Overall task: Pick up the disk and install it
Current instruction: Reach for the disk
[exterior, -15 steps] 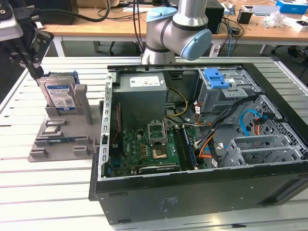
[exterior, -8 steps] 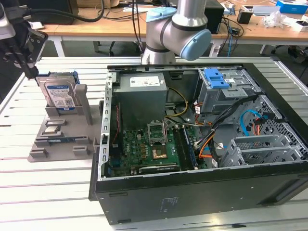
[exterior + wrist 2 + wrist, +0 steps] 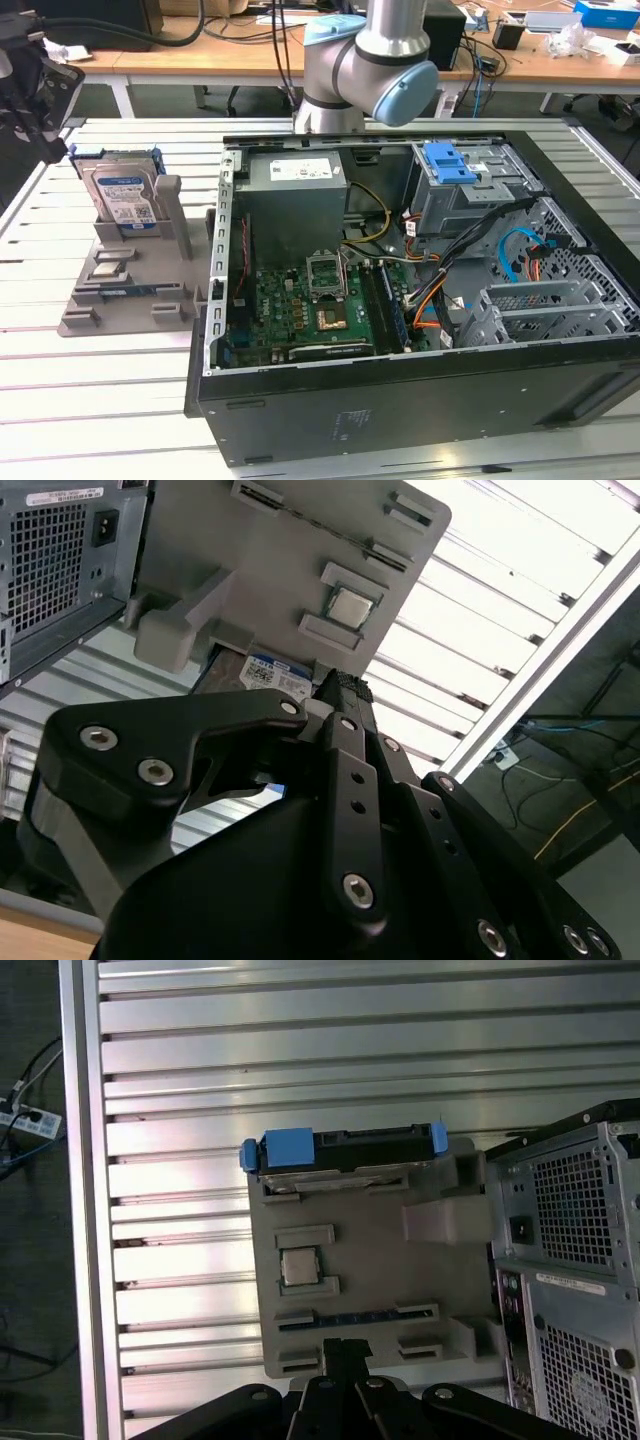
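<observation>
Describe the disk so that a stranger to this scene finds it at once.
At the exterior view's left of the open computer case lies a grey holder. The disk stands upright in it, the only silver, blue-framed part; the chip lies flat.

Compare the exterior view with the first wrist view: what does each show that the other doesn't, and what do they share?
Exterior view, not the first wrist view: inside the open black computer case, a green motherboard, a grey power-supply box and a blue plastic latch. First wrist view, not the exterior: the case's perforated grey rear panel. Both: the silver hard disk in its blue carrier frame, standing on edge in the grey plastic holder on the slatted metal table.
</observation>
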Controlling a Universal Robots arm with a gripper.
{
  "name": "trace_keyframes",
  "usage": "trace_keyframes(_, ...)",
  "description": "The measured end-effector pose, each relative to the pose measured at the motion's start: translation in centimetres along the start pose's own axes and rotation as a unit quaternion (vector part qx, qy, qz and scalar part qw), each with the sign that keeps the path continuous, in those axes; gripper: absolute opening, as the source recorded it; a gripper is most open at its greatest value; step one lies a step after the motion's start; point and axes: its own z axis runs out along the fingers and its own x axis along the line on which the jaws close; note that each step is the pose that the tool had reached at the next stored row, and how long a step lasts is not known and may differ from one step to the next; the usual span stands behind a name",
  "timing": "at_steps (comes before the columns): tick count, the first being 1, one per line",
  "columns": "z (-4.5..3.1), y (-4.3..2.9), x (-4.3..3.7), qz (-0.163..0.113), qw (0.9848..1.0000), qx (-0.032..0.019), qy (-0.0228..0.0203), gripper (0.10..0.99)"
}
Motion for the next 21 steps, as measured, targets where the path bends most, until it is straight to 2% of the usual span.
trace_keyframes(13,-0.08,-0.21,2.82,0.0,1.0,0.0,0.0,0.106)
trace_keyframes(21,-0.11,-0.32,4.28,0.0,1.0,0.0,0.0,0.106)
